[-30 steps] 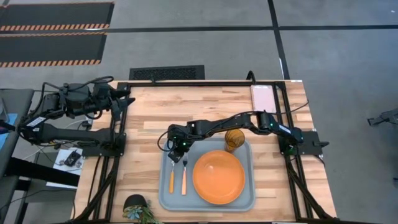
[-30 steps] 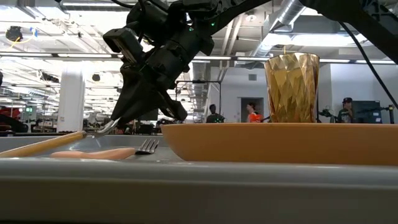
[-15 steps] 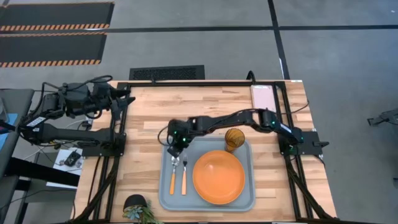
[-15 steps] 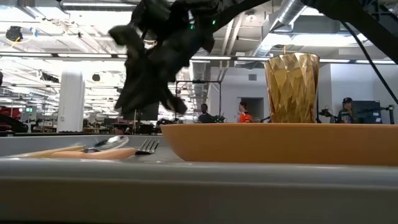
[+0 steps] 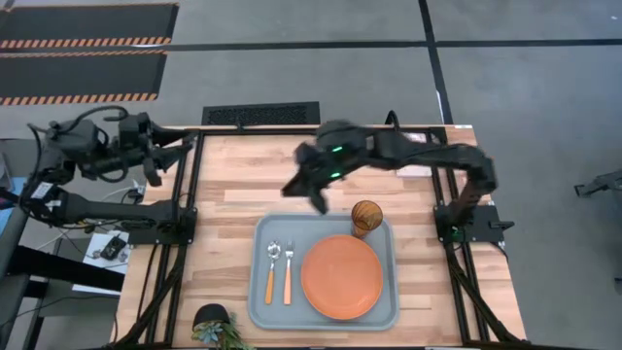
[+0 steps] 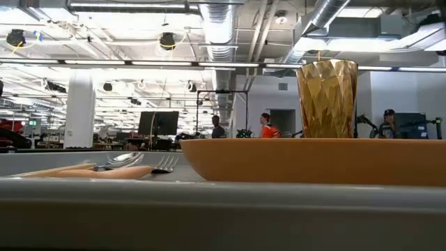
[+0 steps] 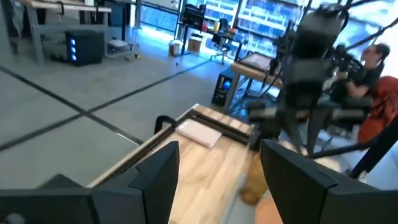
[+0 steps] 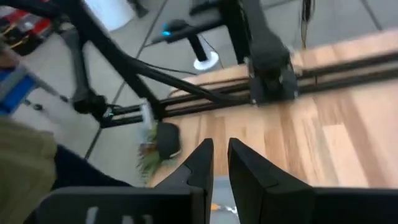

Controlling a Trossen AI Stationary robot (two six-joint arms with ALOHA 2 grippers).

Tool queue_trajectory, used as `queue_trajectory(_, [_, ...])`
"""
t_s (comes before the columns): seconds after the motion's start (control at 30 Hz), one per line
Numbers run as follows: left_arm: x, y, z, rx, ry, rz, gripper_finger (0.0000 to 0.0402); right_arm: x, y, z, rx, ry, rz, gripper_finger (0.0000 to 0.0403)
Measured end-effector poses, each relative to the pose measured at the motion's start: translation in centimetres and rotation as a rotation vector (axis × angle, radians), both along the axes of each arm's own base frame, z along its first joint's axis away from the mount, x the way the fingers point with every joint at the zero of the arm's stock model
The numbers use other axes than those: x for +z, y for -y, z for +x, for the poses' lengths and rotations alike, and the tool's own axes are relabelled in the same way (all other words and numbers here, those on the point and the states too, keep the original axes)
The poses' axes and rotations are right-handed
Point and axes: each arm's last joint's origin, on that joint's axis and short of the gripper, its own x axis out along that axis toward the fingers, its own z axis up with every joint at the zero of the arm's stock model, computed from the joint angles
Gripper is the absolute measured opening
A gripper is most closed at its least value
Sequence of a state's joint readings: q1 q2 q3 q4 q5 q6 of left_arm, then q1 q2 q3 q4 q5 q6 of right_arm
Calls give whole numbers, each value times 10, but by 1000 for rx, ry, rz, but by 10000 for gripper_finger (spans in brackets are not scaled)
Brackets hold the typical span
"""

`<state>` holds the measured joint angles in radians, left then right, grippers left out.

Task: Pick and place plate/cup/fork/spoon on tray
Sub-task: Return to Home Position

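The grey-blue tray point(image 5: 260, 309) lies at the table's near middle. On it lie the orange plate point(image 5: 341, 276), the amber cup point(image 5: 365, 218) standing upright at the tray's far edge, and the spoon point(image 5: 272, 270) and the fork point(image 5: 288, 272) side by side at the left, handles toward the near edge. The low view shows the cup point(image 6: 327, 97) behind the plate point(image 6: 313, 160), with the spoon point(image 6: 118, 161) and the fork point(image 6: 164, 164) lying flat. My right gripper point(image 5: 317, 201) hangs raised over the bare wood beyond the tray, fingers a narrow gap apart point(image 8: 221, 163), empty. My left gripper point(image 5: 183, 146) waits open at the far left corner.
A small potted plant point(image 5: 216, 326) stands at the near edge, left of the tray. A pink pad point(image 7: 198, 132) lies at the far right corner, under my right arm. Bare wood lies left of and beyond the tray. People show in the room behind.
My right gripper has let go of the spoon, risen out of the low view and gone toward the far edge and a little right. The spoon, whose bowl end was lifted, now lies flat on the tray beside the fork. My left arm has drawn a little toward the left edge.
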<state>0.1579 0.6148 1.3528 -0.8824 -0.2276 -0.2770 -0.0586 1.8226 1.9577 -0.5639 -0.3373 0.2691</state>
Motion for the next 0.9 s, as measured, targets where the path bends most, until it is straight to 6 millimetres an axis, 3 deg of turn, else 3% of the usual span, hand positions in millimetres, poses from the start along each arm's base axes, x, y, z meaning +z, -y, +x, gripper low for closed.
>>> queue_trajectory(0.2, [4, 5, -8, -144, 50, 71, 213, 58, -7, -63, -97, 143, -228, 72])
queue_trajectory(0.37, [7, 13, -42, -211, 262, 137, 212, 89, -14, -102, -4, 267, -273, 72])
queue_trajectory(0.5, [-11, 16, -82, -135, 357, 99, 213, 100, -13, -134, -5, 245, -274, 72])
queue_trajectory(0.63, [-32, 20, -109, -162, 438, 45, 213, 117, -18, -180, -60, 263, -310, 72])
queue_trajectory(0.77, [-47, 21, -116, -190, 488, 48, 212, 128, -22, -238, -100, 352, -332, 72])
queue_trajectory(0.9, [-59, 21, -113, -191, 481, 53, 213, 109, -24, -280, -178, 457, -317, 72])
